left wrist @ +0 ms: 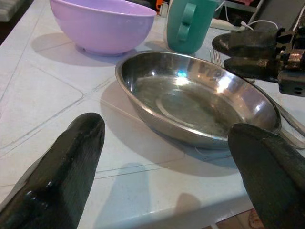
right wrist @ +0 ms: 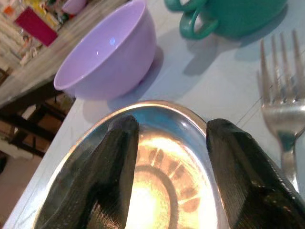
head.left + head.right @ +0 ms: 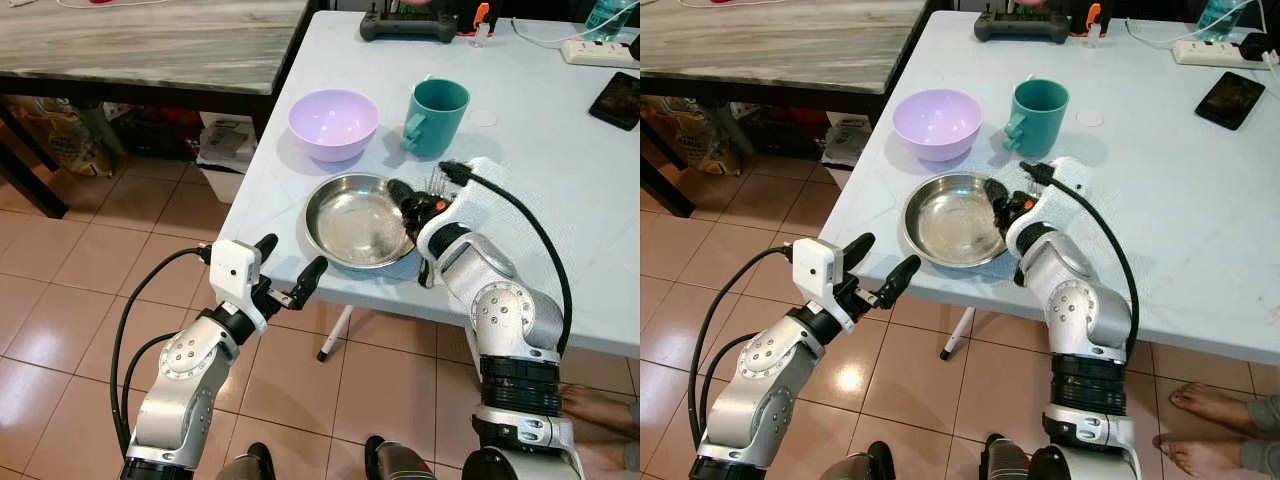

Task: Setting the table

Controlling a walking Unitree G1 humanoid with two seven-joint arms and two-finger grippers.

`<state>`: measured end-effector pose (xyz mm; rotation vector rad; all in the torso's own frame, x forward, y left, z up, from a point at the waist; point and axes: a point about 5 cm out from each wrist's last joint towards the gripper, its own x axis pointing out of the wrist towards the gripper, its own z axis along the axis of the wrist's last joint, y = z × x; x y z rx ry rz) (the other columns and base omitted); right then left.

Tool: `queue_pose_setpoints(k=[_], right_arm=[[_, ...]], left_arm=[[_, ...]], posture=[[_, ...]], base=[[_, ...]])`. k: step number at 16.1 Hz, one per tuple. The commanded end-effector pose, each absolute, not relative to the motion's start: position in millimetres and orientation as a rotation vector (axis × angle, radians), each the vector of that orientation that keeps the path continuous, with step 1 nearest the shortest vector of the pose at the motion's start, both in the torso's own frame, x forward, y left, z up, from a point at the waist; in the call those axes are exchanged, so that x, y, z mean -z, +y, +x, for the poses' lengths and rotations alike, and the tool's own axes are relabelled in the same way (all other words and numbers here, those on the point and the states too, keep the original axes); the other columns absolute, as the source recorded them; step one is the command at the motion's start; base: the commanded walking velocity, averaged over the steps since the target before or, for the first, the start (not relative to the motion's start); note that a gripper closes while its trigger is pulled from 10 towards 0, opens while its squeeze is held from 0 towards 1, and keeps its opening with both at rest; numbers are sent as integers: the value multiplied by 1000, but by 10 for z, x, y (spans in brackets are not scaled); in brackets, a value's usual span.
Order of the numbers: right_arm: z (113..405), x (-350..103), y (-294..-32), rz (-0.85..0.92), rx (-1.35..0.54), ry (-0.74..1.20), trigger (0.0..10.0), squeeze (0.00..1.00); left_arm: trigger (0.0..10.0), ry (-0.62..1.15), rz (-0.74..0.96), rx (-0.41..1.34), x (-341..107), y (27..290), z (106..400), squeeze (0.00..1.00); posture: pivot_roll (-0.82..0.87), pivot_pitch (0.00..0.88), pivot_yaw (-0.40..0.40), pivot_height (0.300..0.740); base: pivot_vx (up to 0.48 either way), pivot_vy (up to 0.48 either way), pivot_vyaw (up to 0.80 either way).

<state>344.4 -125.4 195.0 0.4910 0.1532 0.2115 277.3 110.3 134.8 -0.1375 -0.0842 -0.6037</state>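
Pale table [image 3: 560, 170] bears shiny round steel plate [image 3: 358, 220].

Left arm bent at the elbow, forearm angled forward, left gripper [image 3: 292, 270] held low with black fingers spread apart, right arm reaching forward, right gripper [image 2: 169, 157] fingers parted, seemingly empty

A shallow round steel plate [image 3: 360, 220] lies flat and empty near the table's front edge, its right rim directly under the right gripper [image 3: 408, 200], whose fingers stand apart above it. A lilac bowl [image 3: 333, 123] sits upright beyond the plate, ahead of the fingertips; a teal mug [image 3: 437, 117] stands upright beside it. A fork [image 2: 284, 107] lies flat just beside the plate, tines toward the mug.
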Motion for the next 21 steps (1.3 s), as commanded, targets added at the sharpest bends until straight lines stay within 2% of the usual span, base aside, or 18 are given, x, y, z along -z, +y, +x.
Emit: queue_pose_setpoints(k=[1,3,6,9,10,14,15,16,17,21], right_arm=[[3409,-1868,-1240,458,-202,207,10000,0],[3372,-1871,-1263,432,-197,216,10000,0],[3344,-2052,-1319,336,-204,97,10000,0],[3312,-2090,-1336,324,-190,92,10000,0],[3298,-2096,-1339,325,-186,94,10000,1000],[3191,-2006,-1347,304,-170,139,10000,1000],[3181,-1944,-1355,295,-168,157,10000,941],[3181,-1899,-1345,292,-173,174,10000,173],[3190,-1873,-1332,288,-178,182,10000,0],[3245,-1786,-1270,288,-197,216,10000,0]], left_arm=[[10000,-79,-125,598,-1344,1118,2770,0],[10000,-82,-124,595,-1353,1129,2776,0],[10000,-83,-126,597,-1352,1116,2775,0],[10000,-85,-125,599,-1358,1118,2781,0],[10000,-85,-125,597,-1359,1126,2782,0],[10000,-81,-124,593,-1350,1136,2779,0],[10000,-81,-126,595,-1345,1126,2776,0],[10000,-80,-127,598,-1343,1117,2774,0],[10000,-80,-127,599,-1344,1115,2776,0],[10000,-81,-126,600,-1350,1116,2773,0]], posture=[[-215,224,41,740],[-212,224,39,740],[-221,225,40,740],[-221,224,42,740],[-221,224,42,740],[-220,226,40,740],[-220,226,40,740],[-220,226,40,740],[-227,228,42,740],[-221,233,41,740]], base=[[0,0,0],[0,0,0],[0,0,0],[0,0,0],[0,0,0],[0,0,0],[0,0,0],[0,0,0],[0,0,0],[0,0,0]])
